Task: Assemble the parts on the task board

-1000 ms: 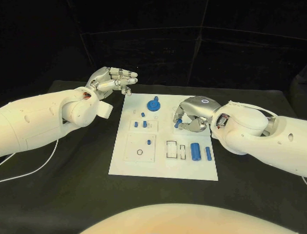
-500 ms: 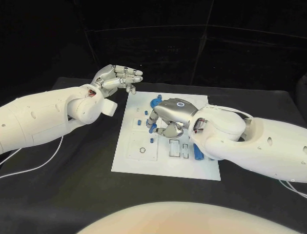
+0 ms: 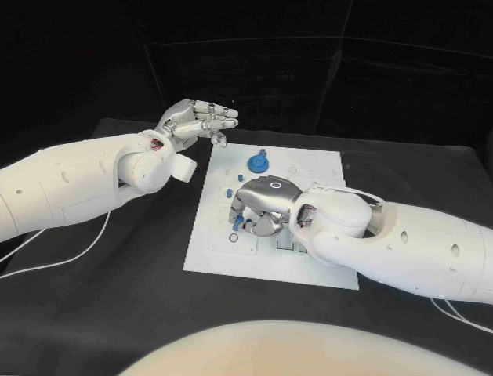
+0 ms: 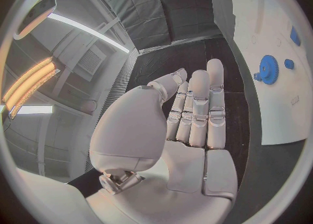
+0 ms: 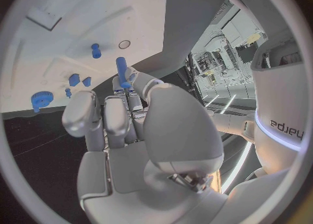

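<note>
Now over the middle of the task board (image 3: 271,274), right hand (image 3: 260,207), fingers curled down and pinching a slim blue peg (image 5: 122,69) at the fingertips (peg upright between thumb and a finger in the right wrist view). Left hand (image 3: 197,120) raised beyond the board's far left corner, above the black surface (image 3: 110,313), fingers straight and close together, holding nothing, touching nothing. On the white board: a blue gear (image 3: 258,163) near the far edge, small blue pieces beside the right hand, shallow rectangular recesses toward the near edge. Gear and a small blue stud also in the left wrist view (image 4: 268,69).
</note>
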Motion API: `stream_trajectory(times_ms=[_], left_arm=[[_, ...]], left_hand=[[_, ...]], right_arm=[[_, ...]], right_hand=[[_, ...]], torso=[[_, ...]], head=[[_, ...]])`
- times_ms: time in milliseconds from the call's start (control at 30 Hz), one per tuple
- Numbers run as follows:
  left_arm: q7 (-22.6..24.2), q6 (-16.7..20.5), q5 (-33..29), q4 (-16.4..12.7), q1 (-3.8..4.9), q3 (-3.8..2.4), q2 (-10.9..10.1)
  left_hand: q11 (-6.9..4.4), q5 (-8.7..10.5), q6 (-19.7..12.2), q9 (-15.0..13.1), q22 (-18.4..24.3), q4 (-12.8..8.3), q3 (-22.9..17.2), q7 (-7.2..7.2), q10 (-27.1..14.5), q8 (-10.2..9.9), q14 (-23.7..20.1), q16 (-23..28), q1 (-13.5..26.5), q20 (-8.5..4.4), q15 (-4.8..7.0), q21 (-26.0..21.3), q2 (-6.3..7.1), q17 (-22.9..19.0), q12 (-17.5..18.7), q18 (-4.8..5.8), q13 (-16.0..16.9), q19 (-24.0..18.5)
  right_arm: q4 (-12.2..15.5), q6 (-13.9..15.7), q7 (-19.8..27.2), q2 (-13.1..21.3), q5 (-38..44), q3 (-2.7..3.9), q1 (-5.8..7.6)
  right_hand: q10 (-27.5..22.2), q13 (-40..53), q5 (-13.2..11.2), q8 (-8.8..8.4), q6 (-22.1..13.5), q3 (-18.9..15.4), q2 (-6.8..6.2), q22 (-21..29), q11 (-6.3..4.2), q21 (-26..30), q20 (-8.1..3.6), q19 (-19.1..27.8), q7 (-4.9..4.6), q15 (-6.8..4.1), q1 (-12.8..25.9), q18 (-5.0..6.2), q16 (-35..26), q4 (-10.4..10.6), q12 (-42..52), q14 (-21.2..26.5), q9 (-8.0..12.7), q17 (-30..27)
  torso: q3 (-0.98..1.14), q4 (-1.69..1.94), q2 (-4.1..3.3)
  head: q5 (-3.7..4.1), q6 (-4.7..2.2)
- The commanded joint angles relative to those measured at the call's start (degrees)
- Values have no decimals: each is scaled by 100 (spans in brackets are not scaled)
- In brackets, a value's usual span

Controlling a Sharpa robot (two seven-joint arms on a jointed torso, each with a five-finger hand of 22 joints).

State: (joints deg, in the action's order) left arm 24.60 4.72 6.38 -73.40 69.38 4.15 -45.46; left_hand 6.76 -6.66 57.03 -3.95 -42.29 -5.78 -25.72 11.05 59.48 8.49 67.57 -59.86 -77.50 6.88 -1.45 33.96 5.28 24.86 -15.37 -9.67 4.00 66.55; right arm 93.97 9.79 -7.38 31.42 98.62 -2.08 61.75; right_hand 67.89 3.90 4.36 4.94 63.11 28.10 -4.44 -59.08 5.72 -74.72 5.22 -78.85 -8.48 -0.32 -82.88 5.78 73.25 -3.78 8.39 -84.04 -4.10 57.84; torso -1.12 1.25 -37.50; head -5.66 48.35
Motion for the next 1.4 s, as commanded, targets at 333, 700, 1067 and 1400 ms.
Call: stream_trajectory(times_ms=[333,700,1067,1400], left_arm=[[39,-61,-22,-1,11,-5,23],[33,-65,-22,4,11,-5,26],[28,-67,-22,6,11,-5,30],[21,-71,-22,3,12,-5,32]], left_hand=[[18,-16,-23,3,3,-38,-2,18,-30,20,-30,28,37,3,-8,-18,3,-6,-25,-78,-6,-29],[18,-16,-23,3,3,-38,-2,18,-30,20,-30,28,37,3,-8,-18,3,-6,-25,-78,-6,-29],[18,-16,-23,3,3,-38,-2,18,-30,20,-30,28,37,3,-8,-18,3,-6,-25,-78,-6,-29],[18,-16,-23,3,3,-38,-2,18,-30,20,-30,28,37,3,-8,-18,3,-6,-25,-78,-6,-29]], right_arm=[[-174,-245,159,-168,30,-20,-77],[-216,-338,152,-206,33,-37,-108],[-273,-419,18,-258,183,-68,-114],[-323,-414,-99,-342,398,-185,-115]], right_hand=[[162,6,44,-40,24,44,-39,8,-139,-24,7,-14,-19,-37,27,-10,20,-7,-35,-98,9,-13],[163,6,47,-41,24,47,-38,5,-139,-25,7,-15,-20,-36,32,-10,20,-7,-39,-97,9,-14],[161,6,52,-45,24,52,-47,19,-137,-19,9,-7,-20,-34,50,-8,14,-7,-50,-93,10,-29],[159,6,51,-50,22,54,-58,24,-135,-18,11,-3,-21,-32,72,-7,8,-6,-61,-90,11,-43]], torso=[[4,-8,0],[1,-5,2],[2,-5,0],[2,-5,2]], head=[[-55,41],[-76,66],[-73,81],[-78,93]])
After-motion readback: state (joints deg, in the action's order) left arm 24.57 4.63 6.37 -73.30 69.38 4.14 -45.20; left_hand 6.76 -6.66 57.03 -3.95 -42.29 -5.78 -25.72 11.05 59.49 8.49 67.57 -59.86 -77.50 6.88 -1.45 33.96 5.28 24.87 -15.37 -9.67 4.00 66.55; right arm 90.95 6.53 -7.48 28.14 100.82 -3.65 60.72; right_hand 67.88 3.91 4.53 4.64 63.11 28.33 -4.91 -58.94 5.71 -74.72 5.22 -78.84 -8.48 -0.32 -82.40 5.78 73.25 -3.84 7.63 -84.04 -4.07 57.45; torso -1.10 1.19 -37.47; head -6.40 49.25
